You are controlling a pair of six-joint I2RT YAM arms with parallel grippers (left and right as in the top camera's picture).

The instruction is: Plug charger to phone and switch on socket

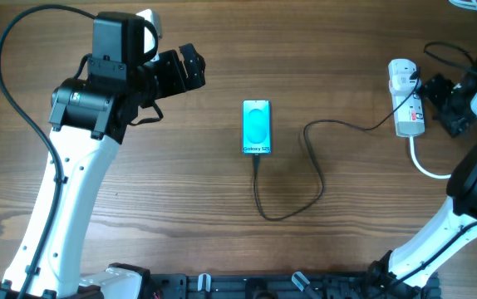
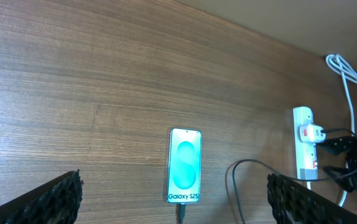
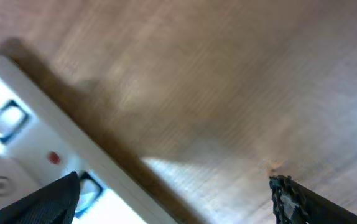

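The phone (image 1: 256,126) lies flat mid-table, cyan screen up, "Galaxy S25" text at its near end. The thin black charger cable (image 1: 315,170) runs from the phone's near end, loops right and goes up to the white socket strip (image 1: 405,100) at the far right. In the left wrist view the phone (image 2: 184,165) has the cable's connector (image 2: 181,214) at its lower edge. My left gripper (image 1: 184,69) is open and empty, raised to the left of the phone. My right gripper (image 1: 440,98) is open right beside the socket; its fingers are low over the table.
A thick white cord (image 1: 425,166) curls from the socket's near end toward my right arm. A white plug (image 2: 310,132) sits in the strip. More white cord (image 2: 345,71) loops behind the strip at the far right.
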